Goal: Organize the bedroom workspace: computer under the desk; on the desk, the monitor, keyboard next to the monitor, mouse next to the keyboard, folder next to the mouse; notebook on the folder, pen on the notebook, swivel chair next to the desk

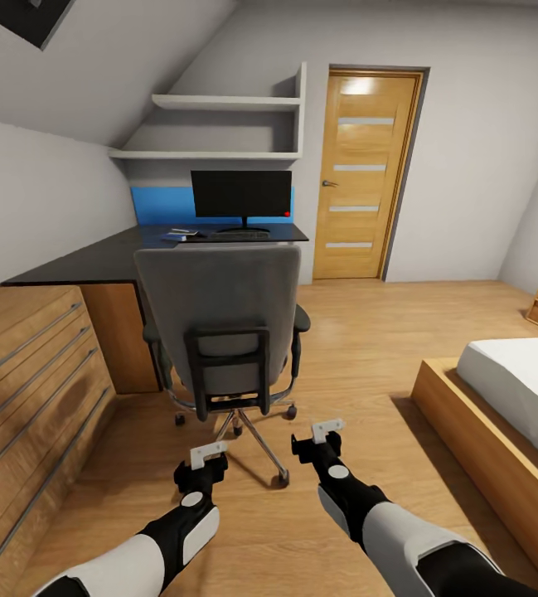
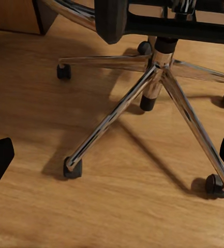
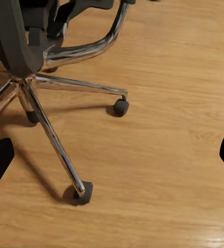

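Straight ahead of me the swivel chair (image 1: 219,319) stands with its grey back toward me, its star base (image 2: 153,82) on the wood floor (image 1: 368,348), just short of the black surface (image 1: 94,261). At the far edge of that surface sits the monitor (image 1: 241,195), with the keyboard (image 1: 239,235) just before its foot and a blue notebook (image 1: 179,235) close beside the keyboard; a blue panel (image 1: 161,206) backs the wall there. I hold my left hand (image 1: 208,453) and right hand (image 1: 328,429) low behind the chair, both released, fingers apart, grasping nothing. Beside me are a wooden drawer chest (image 1: 28,381) and a bed, and far ahead is a door (image 1: 364,174).
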Motion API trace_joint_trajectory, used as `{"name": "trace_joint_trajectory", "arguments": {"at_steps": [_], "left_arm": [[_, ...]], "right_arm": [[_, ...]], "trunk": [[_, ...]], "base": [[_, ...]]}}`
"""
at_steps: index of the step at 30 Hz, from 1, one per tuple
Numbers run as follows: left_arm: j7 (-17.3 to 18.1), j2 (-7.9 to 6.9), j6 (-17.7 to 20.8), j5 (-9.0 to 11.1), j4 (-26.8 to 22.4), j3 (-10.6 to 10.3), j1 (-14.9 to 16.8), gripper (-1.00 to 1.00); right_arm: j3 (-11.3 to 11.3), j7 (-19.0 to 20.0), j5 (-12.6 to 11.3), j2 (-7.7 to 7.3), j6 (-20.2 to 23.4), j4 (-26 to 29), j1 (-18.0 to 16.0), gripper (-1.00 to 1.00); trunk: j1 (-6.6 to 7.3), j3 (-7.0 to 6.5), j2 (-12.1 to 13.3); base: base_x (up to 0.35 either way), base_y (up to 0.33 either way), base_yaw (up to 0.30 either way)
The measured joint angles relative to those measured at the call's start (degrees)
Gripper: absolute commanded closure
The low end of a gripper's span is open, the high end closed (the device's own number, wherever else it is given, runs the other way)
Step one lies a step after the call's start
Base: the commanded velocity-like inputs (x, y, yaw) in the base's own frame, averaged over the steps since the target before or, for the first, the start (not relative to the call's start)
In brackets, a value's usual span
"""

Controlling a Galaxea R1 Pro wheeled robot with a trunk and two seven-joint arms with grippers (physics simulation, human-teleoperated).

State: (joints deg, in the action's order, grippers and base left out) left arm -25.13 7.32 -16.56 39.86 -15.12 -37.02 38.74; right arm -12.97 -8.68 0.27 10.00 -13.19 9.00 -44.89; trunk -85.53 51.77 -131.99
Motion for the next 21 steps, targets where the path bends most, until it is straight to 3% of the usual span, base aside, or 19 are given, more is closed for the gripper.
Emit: {"name": "trace_joint_trajectory", "arguments": {"at_steps": [4,9,16,21], "left_arm": [[0.09,-0.11,0.01,0.0,0.0,0.02,0.01,-1.0],[0.06,-0.28,-0.06,0.0,0.0,0.11,0.01,-1.0],[0.1,-0.34,-0.16,0.0,0.0,-0.01,0.0,-1.0],[0.06,-0.32,-0.17,0.0,-0.01,-0.03,0.0,-1.0]], "right_arm": [[-0.28,0.59,-0.04,0.0,1.31,5.55,-0.01,-1.0],[-0.24,0.86,-0.27,0.0,9.43,12.68,-0.01,-1.0],[-0.03,1.64,-0.99,0.0,10.02,11.38,0.11,-1.0],[-0.08,1.6,-1.05,0.0,9.58,10.67,0.13,-1.0]], "trunk": [[0.0,0.0,0.0],[0.0,0.0,0.0],[0.0,0.0,0.0],[0.0,0.0,0.0]], "base": [[0.0,0.0,0.0],[0.0,0.0,0.0],[0.0,0.0,0.014],[0.0,0.0,0.168]]}}
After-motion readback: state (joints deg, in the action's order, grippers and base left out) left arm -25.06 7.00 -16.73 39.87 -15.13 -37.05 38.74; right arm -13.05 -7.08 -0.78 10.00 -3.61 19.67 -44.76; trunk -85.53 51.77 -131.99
